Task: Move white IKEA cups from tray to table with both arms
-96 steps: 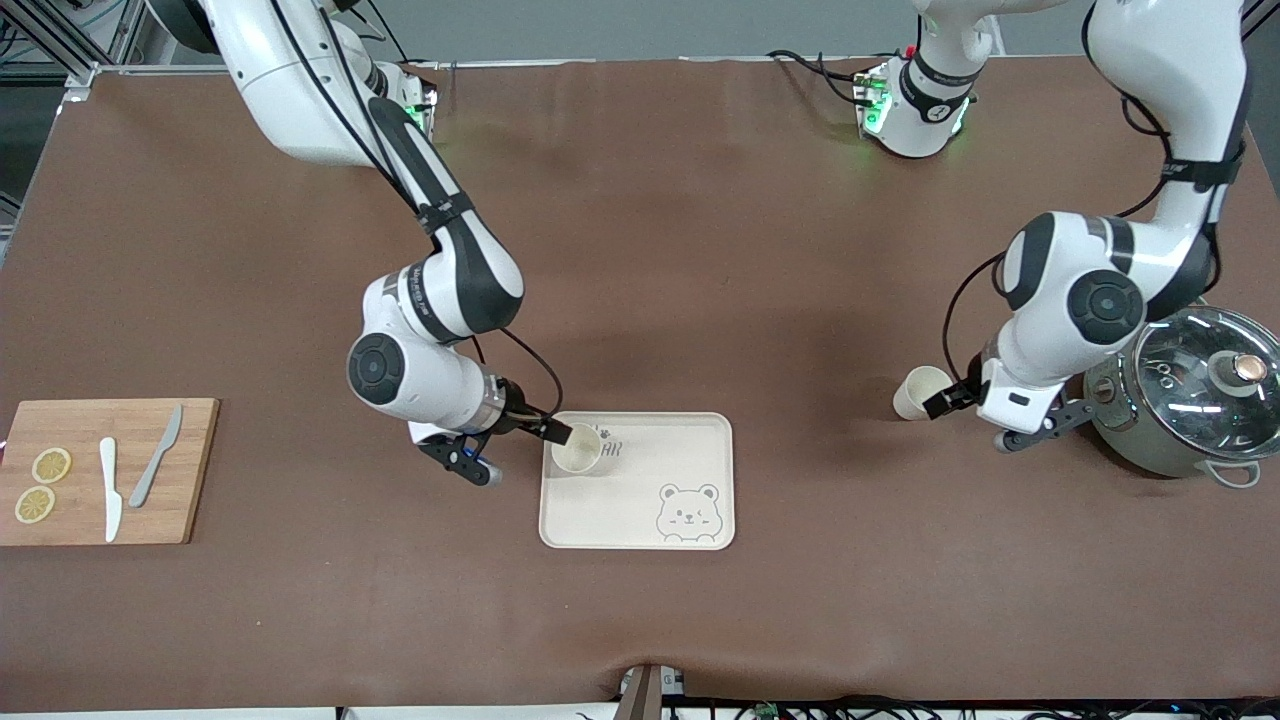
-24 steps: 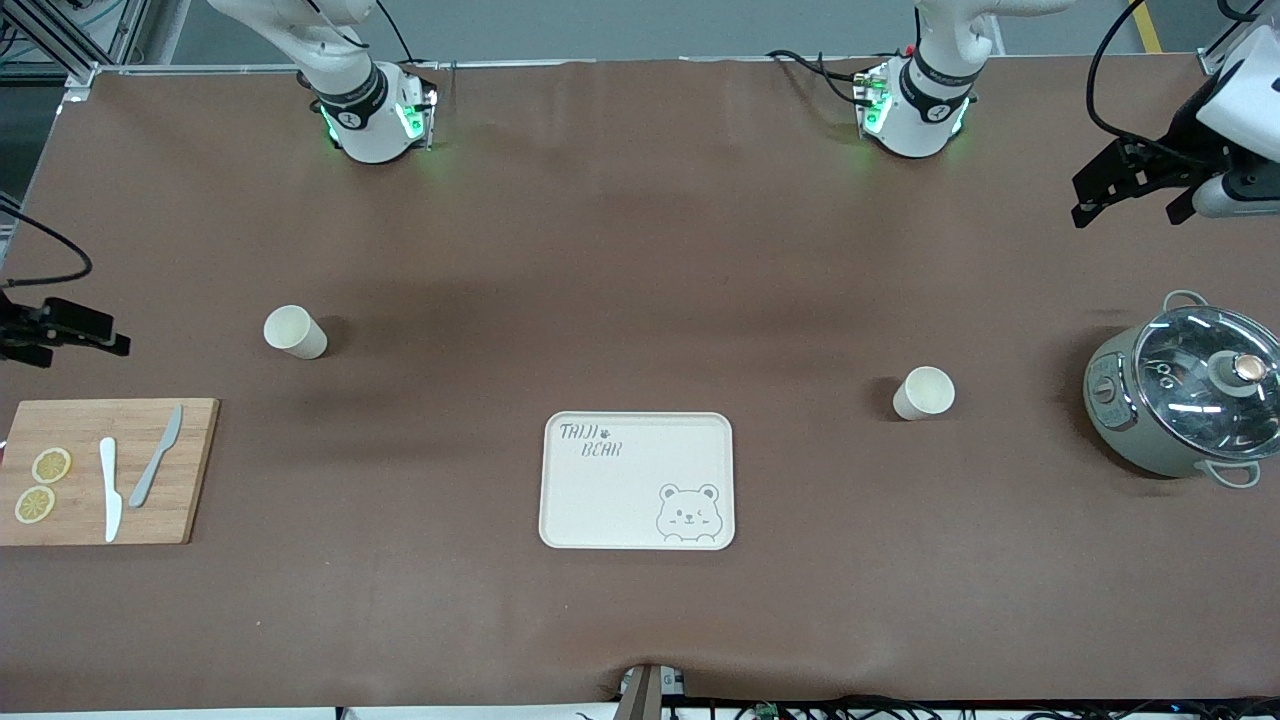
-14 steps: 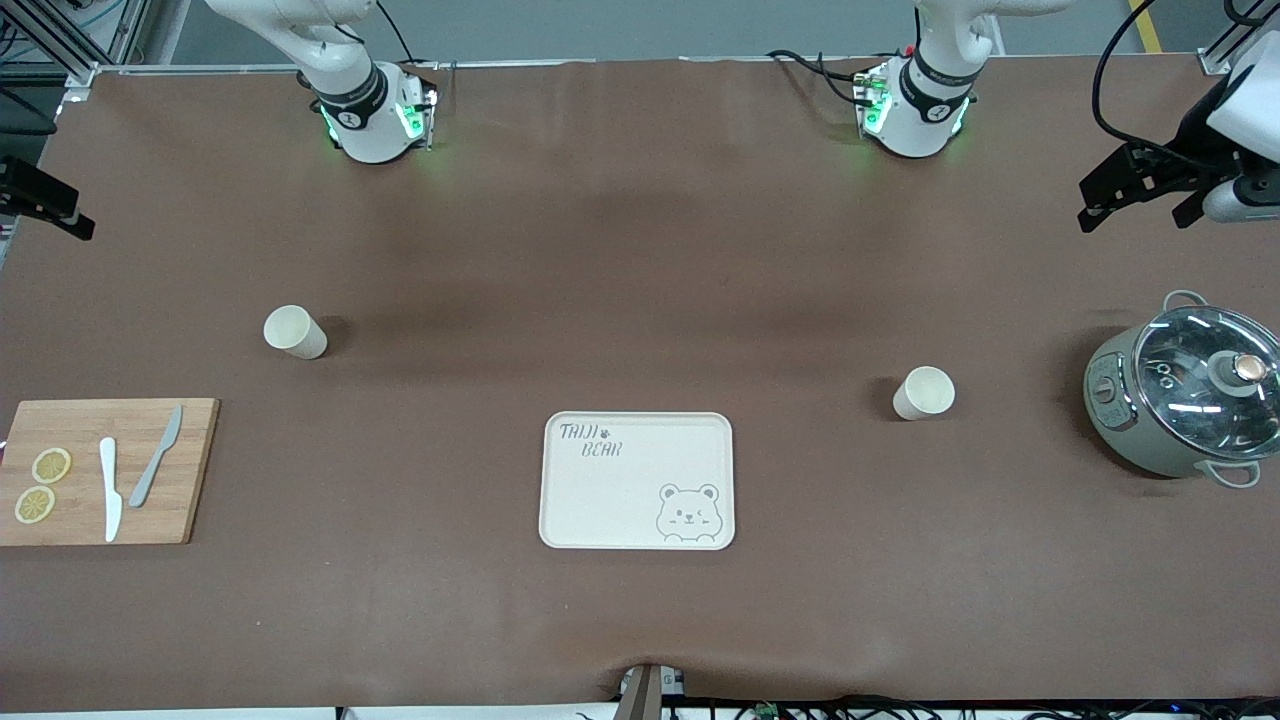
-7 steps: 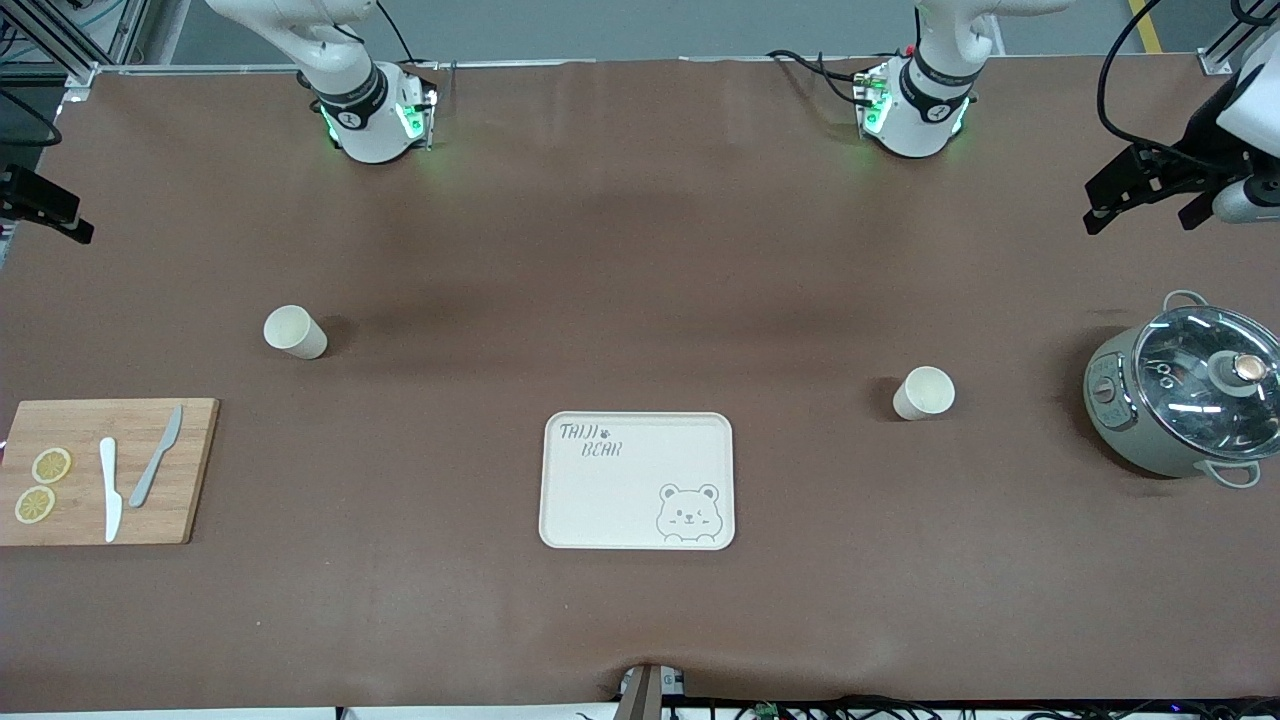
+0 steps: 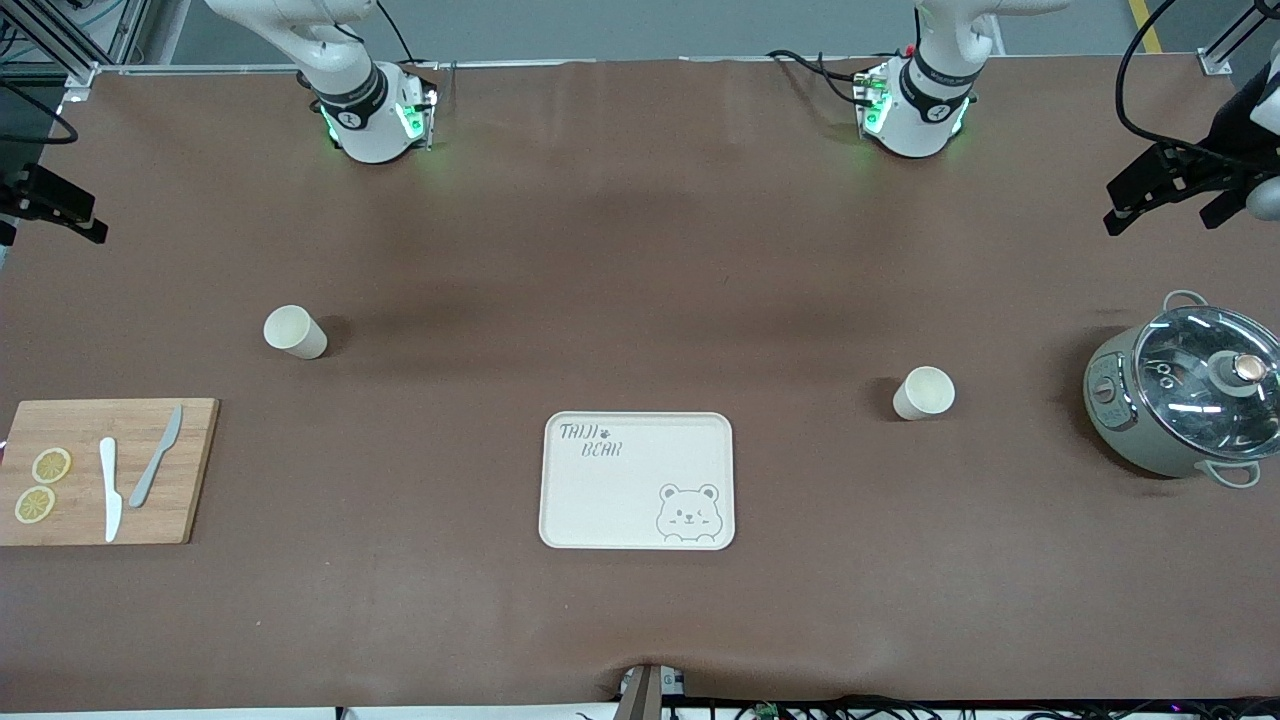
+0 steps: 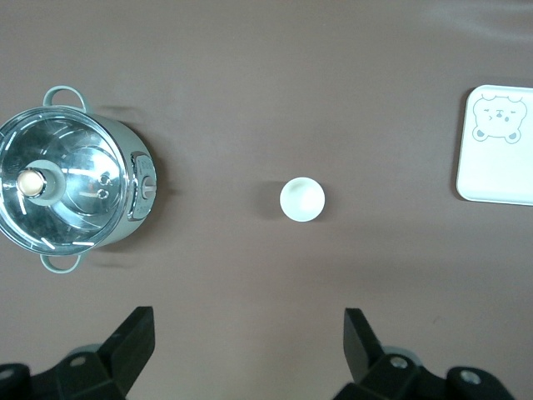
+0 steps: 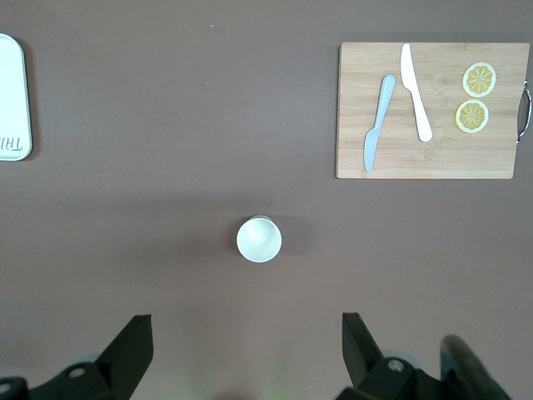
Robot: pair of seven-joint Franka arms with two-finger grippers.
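Two white IKEA cups stand upright on the brown table. One cup (image 5: 295,331) is toward the right arm's end and also shows in the right wrist view (image 7: 259,238). The other cup (image 5: 923,392) is toward the left arm's end, beside the pot, and also shows in the left wrist view (image 6: 301,199). My left gripper (image 5: 1162,212) (image 6: 248,350) is open and empty, high over the table's left-arm end. My right gripper (image 5: 60,215) (image 7: 247,350) is open and empty, high over the table's right-arm end.
A cream bear tray (image 5: 637,480) lies bare between the cups, nearer the front camera. A grey-green pot with glass lid (image 5: 1185,400) stands at the left arm's end. A wooden board (image 5: 105,470) with two knives and lemon slices lies at the right arm's end.
Earlier the right gripper was at a cup on the tray and the left gripper was at the other cup. Now both cups stand on the table and both arms are up at the ends.
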